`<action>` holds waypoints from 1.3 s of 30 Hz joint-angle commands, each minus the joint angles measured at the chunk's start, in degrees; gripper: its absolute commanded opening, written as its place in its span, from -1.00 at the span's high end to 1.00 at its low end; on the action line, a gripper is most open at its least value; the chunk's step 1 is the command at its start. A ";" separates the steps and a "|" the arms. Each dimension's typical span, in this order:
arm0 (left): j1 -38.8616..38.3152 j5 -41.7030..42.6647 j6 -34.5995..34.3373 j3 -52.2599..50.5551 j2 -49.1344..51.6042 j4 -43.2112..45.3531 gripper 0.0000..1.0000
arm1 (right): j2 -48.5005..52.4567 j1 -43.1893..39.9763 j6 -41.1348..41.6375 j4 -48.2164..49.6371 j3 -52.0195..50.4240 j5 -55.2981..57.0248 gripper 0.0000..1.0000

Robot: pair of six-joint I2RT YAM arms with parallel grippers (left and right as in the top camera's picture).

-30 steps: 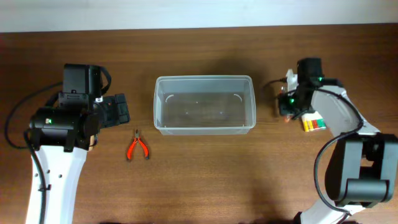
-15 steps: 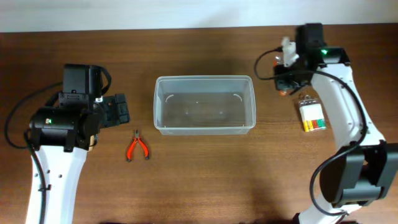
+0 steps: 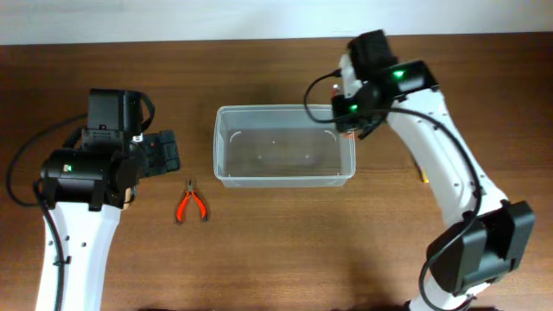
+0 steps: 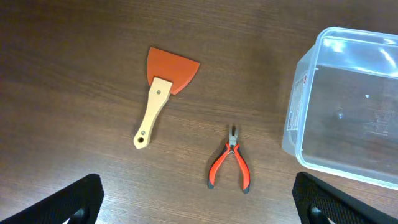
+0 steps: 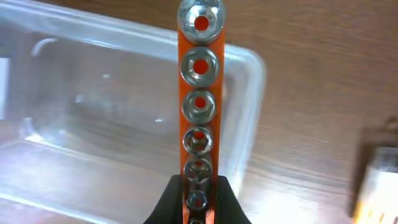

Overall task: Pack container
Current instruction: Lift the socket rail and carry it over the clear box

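The clear plastic container (image 3: 284, 145) stands mid-table and holds nothing. It also shows in the left wrist view (image 4: 345, 118) and the right wrist view (image 5: 93, 118). My right gripper (image 5: 199, 198) is shut on an orange socket rail (image 5: 199, 93) with several metal sockets, held above the container's right end; in the overhead view the gripper (image 3: 350, 114) is at the container's far right corner. My left gripper (image 3: 164, 152) is open and empty, left of the container. Red-handled pliers (image 3: 191, 203) (image 4: 231, 165) lie on the table below it.
An orange scraper with a wooden handle (image 4: 163, 90) lies left of the pliers. A small pack with coloured pieces (image 5: 376, 180) lies right of the container, mostly hidden by my right arm in the overhead view.
My right arm has lifted the socket rail from the table's right side and swung it left over the container's right end. The left arm has not moved.
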 commanded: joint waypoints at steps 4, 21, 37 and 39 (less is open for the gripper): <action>0.17 0.39 0.07 0.00 -0.28 -0.04 -0.99 | 0.20 4.52 9.51 1.18 0.94 -0.63 0.92; 0.17 0.42 0.07 0.00 -0.28 -0.04 -0.99 | 0.22 5.22 12.59 8.31 -12.98 0.81 0.93; 0.17 0.39 0.07 0.00 -0.26 -0.04 -0.99 | 0.24 5.22 11.93 15.26 -21.73 0.83 0.37; 0.17 0.39 0.07 0.00 -0.28 -0.04 -0.99 | 0.24 5.20 11.93 15.23 -21.73 0.83 0.24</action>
